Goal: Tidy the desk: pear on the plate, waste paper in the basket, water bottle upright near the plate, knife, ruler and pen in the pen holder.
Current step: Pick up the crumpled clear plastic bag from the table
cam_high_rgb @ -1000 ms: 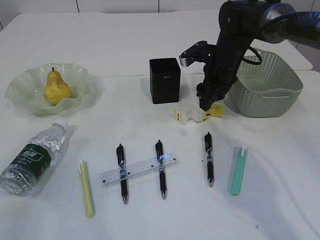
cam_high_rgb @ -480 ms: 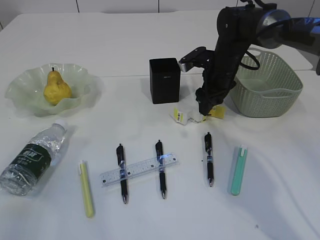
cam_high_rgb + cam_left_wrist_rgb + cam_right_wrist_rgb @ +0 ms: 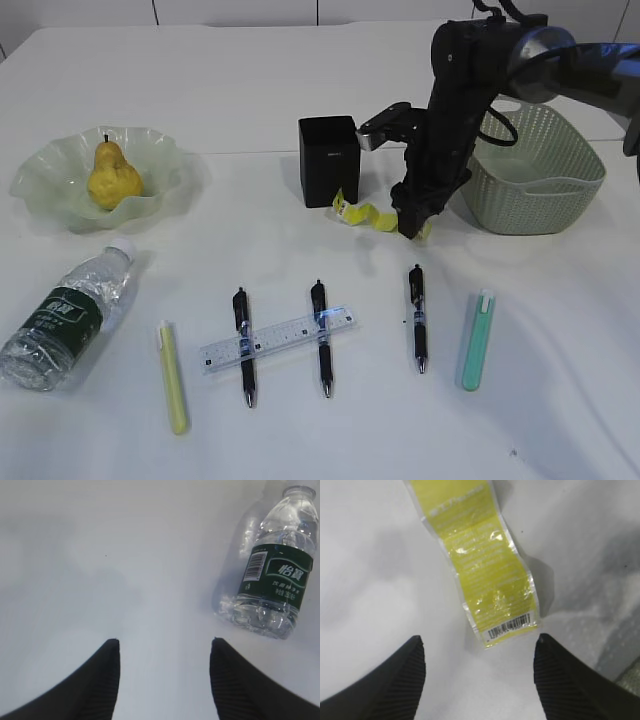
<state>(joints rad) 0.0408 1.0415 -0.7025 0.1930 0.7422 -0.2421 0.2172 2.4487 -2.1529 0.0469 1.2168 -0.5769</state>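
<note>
The waste paper lies as a yellow strip in front of the pen holder. My right gripper stands open at its right end. In the right wrist view the waste paper's barcode end sits just ahead of the open gripper, not gripped. The pear rests in the plate. On its side at the left lies the water bottle. The ruler lies across two black pens. My left gripper is open over bare table, left of the water bottle.
The basket stands right of my right arm. A third black pen, a teal capped tool and a yellow-green one lie along the front. Which of these is the knife I cannot tell.
The waste paper has turned from a mostly white strip into a yellow one reaching left toward the pen holder. My right gripper has shifted slightly down. Jaws unchanged.
</note>
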